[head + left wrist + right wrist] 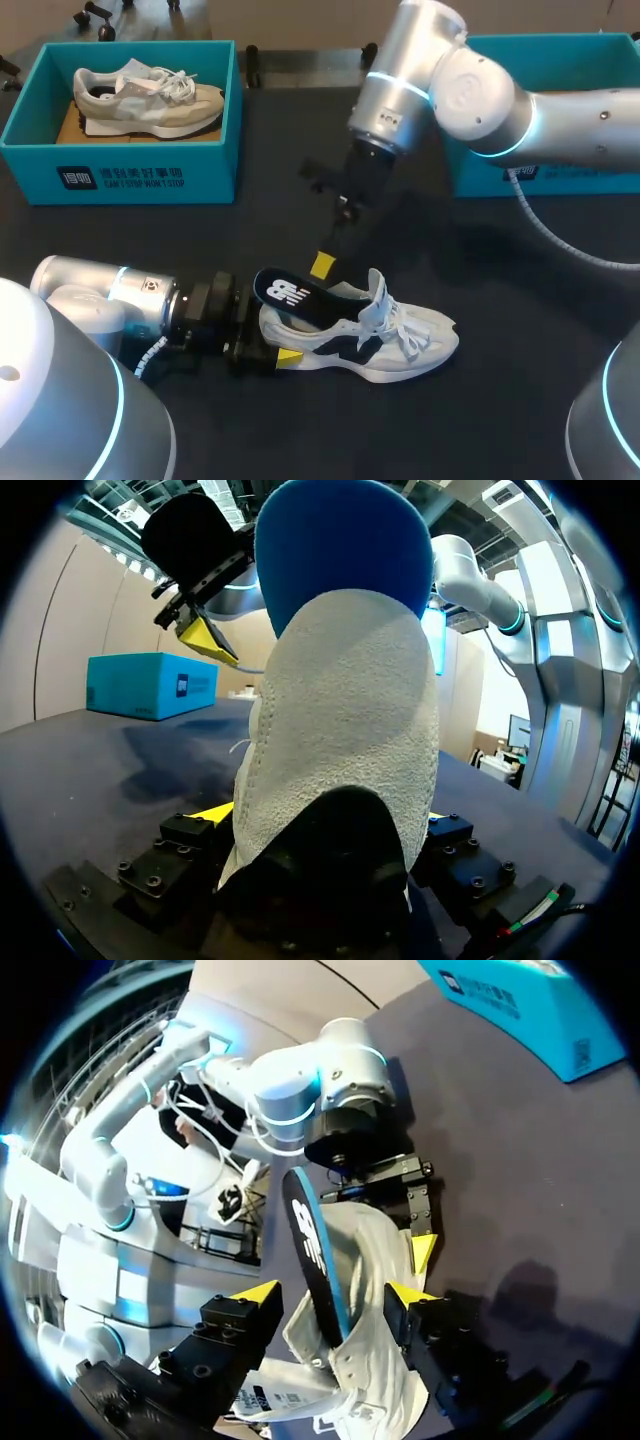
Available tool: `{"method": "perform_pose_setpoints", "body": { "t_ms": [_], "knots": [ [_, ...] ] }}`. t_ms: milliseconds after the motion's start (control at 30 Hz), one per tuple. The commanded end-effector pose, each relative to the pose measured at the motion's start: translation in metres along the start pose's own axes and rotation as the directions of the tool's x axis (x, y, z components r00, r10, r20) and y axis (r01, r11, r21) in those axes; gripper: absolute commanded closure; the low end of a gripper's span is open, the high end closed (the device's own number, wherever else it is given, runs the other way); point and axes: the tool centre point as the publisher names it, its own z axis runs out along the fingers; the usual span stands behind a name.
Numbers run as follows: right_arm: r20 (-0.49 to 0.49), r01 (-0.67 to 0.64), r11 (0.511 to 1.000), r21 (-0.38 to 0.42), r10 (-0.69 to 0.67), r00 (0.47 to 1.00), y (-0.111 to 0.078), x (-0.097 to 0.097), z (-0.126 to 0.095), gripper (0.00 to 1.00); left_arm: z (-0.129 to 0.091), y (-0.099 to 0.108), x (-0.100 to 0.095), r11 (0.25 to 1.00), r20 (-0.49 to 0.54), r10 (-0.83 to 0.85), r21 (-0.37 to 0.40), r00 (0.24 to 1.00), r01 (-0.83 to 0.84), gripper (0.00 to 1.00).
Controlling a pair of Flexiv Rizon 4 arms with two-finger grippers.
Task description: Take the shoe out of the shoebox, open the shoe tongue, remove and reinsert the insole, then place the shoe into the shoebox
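Shoe [385, 340], white and navy, rests upright on its sole on the dark desk [500, 270], with its heel gripped from both sides by your left tool [268, 338]. Your right tool [332, 1292] hangs above it with fingers spread wide, one on either side of the dark blue insole [312, 1250]. The insole stands half out of the collar, and neither finger appears to press it. Expect the insole to be light, thin and floppy, so pinch its flat faces near the raised heel end. The shoe itself looks light, with a soft mesh upper and a firmer heel, likely the best place to hold. A teal shoebox [130, 165] holding another shoe [150, 100] sits well behind.
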Motion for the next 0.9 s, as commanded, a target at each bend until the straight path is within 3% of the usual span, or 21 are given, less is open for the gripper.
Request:
{"method": "perform_pose_setpoints", "body": {
  "t_ms": [33,500,600,900],
  "knots": [
    [-0.02,0.018,1.0,-0.002,-0.018,1.0,0.003,-0.006,0.005,0.3,0.001,0.002,-0.001,1.0,0.002,-0.001,-0.002,1.0,0.001,1.0],
    [-0.052,0.08,0.997,-0.025,-0.081,0.995,0.006,0.0,0.017,0.38,0.001,0.002,-0.001,1.0,0.002,-0.001,-0.002,1.0,0.001,1.0],
    [-0.054,0.091,0.995,-0.028,-0.093,0.994,0.008,0.004,0.02,0.45,0.001,0.002,-0.001,1.0,0.002,-0.001,-0.002,1.0,0.001,1.0],
    [-0.057,0.108,0.994,-0.035,-0.11,0.992,0.012,0.01,0.022,0.45,0.001,0.002,-0.001,1.0,0.002,-0.001,-0.002,1.0,0.001,1.0]
  ]
}}
